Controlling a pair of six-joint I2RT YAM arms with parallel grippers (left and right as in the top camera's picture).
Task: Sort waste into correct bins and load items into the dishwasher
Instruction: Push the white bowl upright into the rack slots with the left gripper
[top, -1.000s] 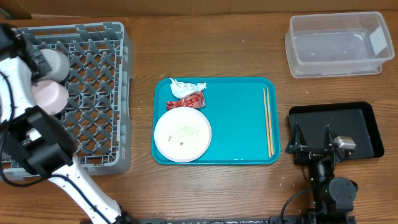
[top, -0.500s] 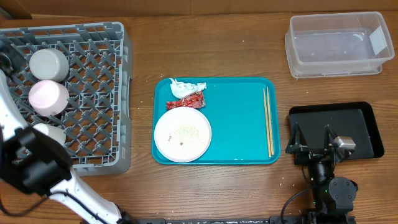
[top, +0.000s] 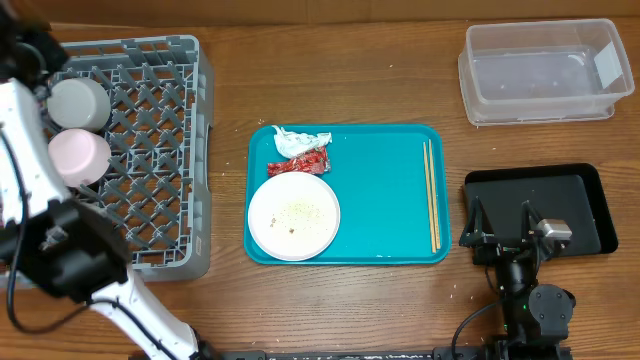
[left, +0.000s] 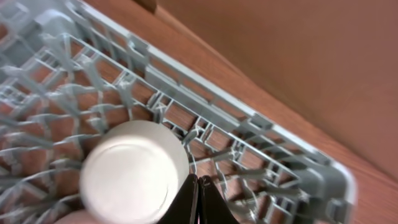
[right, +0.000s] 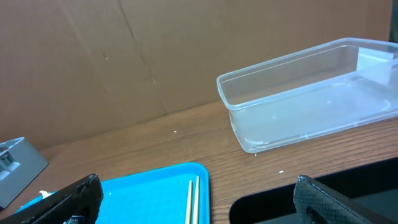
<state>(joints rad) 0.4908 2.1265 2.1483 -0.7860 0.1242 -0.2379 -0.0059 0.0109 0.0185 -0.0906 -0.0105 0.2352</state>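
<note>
Status check, whole job.

L hand (left: 198, 196): over far-left corner of desk, above far edge of the rack (top: 150, 170). Fingers pressed together, nothing between them as far as wrist cam shows. As for tips and the pale bowl (left: 134, 171): can't tell if touching.

R hand (top: 500, 218): fingers spread wide, empty, over the black tray (top: 585, 190) by right edge of desk, near side.

Done, by my reckoning:
- 2 bowls in rack, left part. Pale bowl toward far edge, looks mouth-down. Pink bowl (top: 78, 156) just nearer to me.
- Cup: not visible anywhere. My L arm covers part of the rack, so it may be under there; can't say.

Left to do: everything on the teal tray (top: 385, 150), mid desk.
- Napkin (top: 302, 141) at tray's far-left corner, red wrapper (top: 298, 164) just beside it on the near side.
- Plate (top: 293, 216) nearer me again, w/ food grains (top: 297, 212) scattered on it.
- Chopsticks (top: 431, 195) lie along tray's right side, parallel, close together.
- Clear tub (top: 540, 75), far-right corner of desk: looks empty.
- Black tray: nothing in it that I can see, though R arm hides part.

Approx: rack loading partway, waste sorting not begun. My guess is the plate wants its grains tipped off before it goes in the rack, so waste first, then plate and chopsticks.
</note>
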